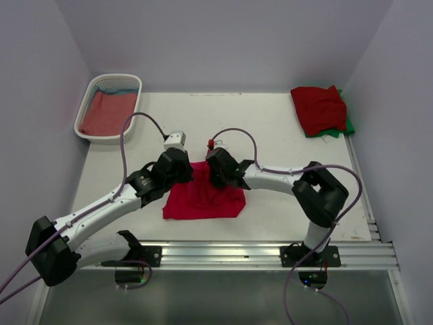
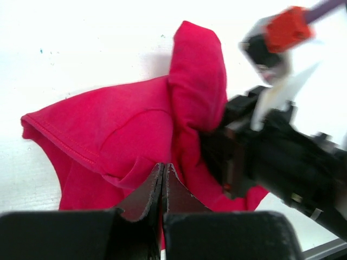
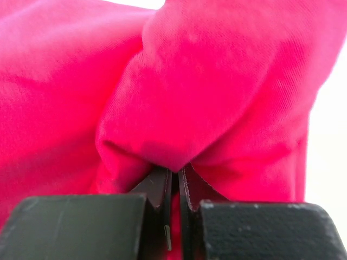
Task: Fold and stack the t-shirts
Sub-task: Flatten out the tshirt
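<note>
The crimson t-shirt [image 1: 203, 200] lies bunched at the near middle of the table [image 1: 270, 128], its far edge raised into a fold. The right gripper [image 3: 174, 176] is clamped on that fold. Just beside it, the left gripper [image 2: 164, 170] has its jaws pressed together and is empty above the cloth. A darker red t-shirt [image 1: 318, 107] rests on a green t-shirt [image 1: 348, 126] at the far right corner.

Top camera overlooks the table [image 1: 270, 122]; both wrist cameras (very close) face the crimson t-shirt [image 2: 119, 135].
</note>
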`<act>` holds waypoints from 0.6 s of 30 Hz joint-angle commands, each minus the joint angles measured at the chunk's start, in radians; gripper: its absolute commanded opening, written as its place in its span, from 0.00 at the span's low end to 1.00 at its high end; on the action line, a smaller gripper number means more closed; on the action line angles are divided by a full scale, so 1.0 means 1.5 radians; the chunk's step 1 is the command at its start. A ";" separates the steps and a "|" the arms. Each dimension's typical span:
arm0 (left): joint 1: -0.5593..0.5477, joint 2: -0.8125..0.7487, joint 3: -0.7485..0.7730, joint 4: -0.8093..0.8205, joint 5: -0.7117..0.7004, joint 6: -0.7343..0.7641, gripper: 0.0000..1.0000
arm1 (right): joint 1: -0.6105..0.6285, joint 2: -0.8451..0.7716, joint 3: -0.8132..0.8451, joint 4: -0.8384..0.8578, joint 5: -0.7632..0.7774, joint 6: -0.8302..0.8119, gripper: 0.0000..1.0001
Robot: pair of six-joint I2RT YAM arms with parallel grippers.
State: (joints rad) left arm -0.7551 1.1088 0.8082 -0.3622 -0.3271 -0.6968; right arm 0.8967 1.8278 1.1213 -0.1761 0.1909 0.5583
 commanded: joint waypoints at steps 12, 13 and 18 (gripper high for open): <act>0.002 -0.042 0.021 -0.039 -0.071 0.000 0.00 | -0.079 -0.435 -0.145 -0.329 0.451 0.120 0.00; 0.002 -0.045 0.023 -0.043 -0.074 0.003 0.00 | -0.088 -0.442 -0.148 -0.345 0.461 0.124 0.02; 0.006 -0.057 0.039 -0.060 -0.089 0.011 0.00 | -0.116 -0.458 -0.144 -0.409 0.480 0.146 0.99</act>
State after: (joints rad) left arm -0.7525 1.0561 0.8127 -0.4377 -0.4068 -0.6941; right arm 0.7223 1.1553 0.9077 -0.6910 0.8154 0.7204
